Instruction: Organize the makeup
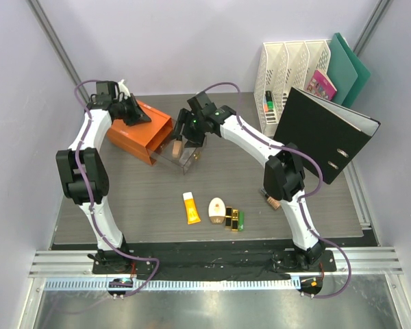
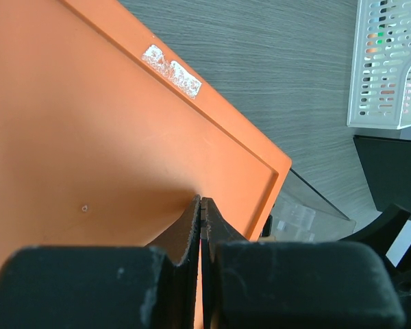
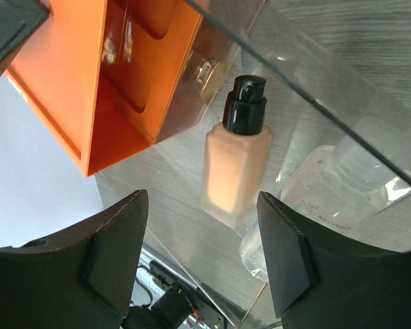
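Observation:
A beige foundation bottle with a dark cap [image 3: 234, 164] and a clear bottle [image 3: 329, 185] lie inside a clear drawer [image 1: 180, 152] pulled out of the orange box [image 1: 138, 130]. My right gripper [image 3: 202, 253] is open just above the beige bottle, touching nothing. My left gripper [image 2: 202, 205] is shut, its tips pressed on the orange box's top [image 2: 89, 137]. An orange-yellow tube [image 1: 190, 208], a cream oval compact [image 1: 218, 208], black-gold lipsticks [image 1: 231, 218] and a small green tube [image 1: 241, 221] lie in a row near the front. Another beige dark-capped bottle [image 1: 271, 200] lies by the right arm.
A white file rack [image 1: 284, 82] with a pink booklet [image 1: 321, 85] and green folders [image 1: 348, 65] stands at the back right. A black ring binder [image 1: 323, 133] leans open in front of it. Walls close in on both sides.

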`<state>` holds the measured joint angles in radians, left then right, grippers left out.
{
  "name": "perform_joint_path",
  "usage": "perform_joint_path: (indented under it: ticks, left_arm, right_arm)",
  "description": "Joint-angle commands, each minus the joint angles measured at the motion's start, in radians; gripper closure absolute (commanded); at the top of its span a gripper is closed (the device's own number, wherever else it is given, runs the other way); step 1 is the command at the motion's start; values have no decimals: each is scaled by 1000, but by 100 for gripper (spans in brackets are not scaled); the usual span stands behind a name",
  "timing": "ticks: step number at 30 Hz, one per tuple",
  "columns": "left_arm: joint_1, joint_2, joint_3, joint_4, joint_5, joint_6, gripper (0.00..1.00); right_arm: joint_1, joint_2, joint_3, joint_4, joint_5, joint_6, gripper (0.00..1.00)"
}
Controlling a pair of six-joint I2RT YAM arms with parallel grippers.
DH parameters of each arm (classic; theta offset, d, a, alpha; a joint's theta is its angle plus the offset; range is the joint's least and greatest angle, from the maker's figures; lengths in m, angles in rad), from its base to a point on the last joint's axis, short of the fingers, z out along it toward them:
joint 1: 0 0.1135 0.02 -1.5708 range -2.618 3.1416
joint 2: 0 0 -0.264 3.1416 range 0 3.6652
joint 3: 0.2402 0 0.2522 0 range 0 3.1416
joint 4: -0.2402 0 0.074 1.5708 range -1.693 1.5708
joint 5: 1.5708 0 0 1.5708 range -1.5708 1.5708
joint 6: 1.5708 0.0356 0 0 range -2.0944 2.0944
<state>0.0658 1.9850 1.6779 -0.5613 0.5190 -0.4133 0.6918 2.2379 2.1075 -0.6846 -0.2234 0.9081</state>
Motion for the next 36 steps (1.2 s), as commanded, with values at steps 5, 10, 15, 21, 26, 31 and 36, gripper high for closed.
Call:
perform_joint_path:
  ticks: [5,10,15,21,26,31,36]
  left_arm:
    - [8,158,-90,-382,-215,100,100]
    - [8,158,-76,-391,-215,103,100]
    - [8,167,-81,-385,-209,103,100]
    - [9,166,-112,-367,-198,102,100]
    - [8,172,-119,-370,-206,110,100]
    - [8,173,-119,-373,-194,110,100]
    - [8,172,-124,-370,-192,111,100]
  right_arm:
    - [-20,-248,-20,-16,152,-80,30]
    - [-28,-463,-205,-50,309,-222,30]
    - [-38,-665,-496,-93,432,-437,26]
    - [-64,-892,-877,-157,562,-441,24]
    - [-81,-929,-1093,-228,595,-362,25]
    - [-87,-905,-1189,-240,637,-318,25]
    - [-127,-836,-1212,-234,653,-337,24]
